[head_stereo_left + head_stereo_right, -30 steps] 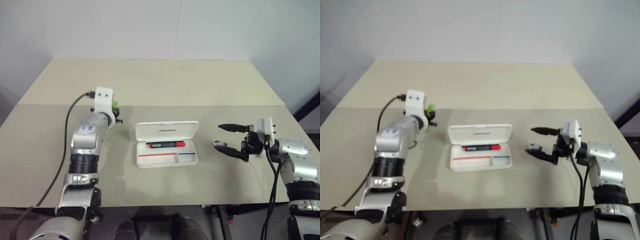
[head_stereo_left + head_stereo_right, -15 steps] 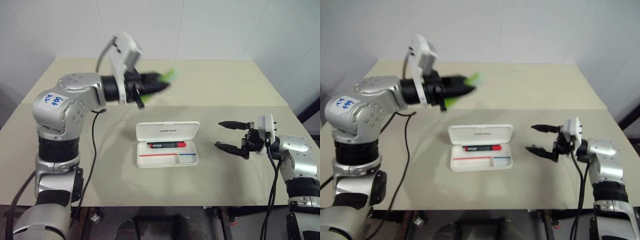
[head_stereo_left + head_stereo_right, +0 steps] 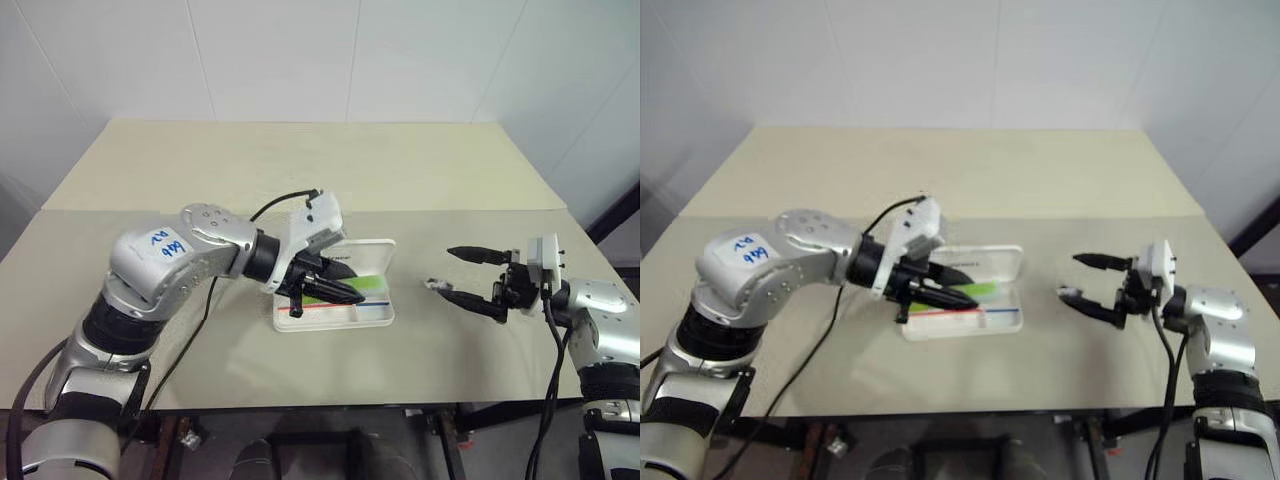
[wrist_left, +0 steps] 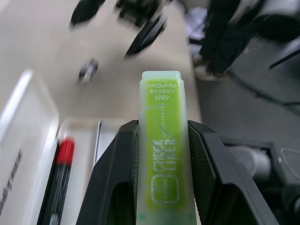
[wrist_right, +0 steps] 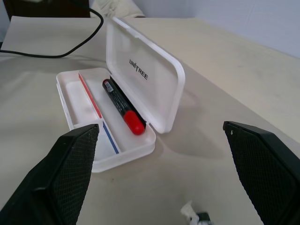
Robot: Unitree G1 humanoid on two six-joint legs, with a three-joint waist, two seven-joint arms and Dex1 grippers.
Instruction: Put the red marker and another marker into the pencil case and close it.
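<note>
Open pencil case [image 5: 140, 79] on counter [image 3: 300, 170], red marker [image 5: 123, 111] lying inside along hinged lid. Left claw [image 3: 345, 291] over the case, pinching another marker [image 4: 161, 154], lime-green. Right claw [image 3: 462, 275] spread wide, empty, well apart beside the case.

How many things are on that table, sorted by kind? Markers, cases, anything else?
Markers: 2, the red marker lying in the case and the lime-green marker held in the left gripper over the case
Pencil cases: 1, the white pencil case, lid open
Small dark-and-white bits: 1, an unidentified small object on the table near the right gripper
Total: 4
</note>
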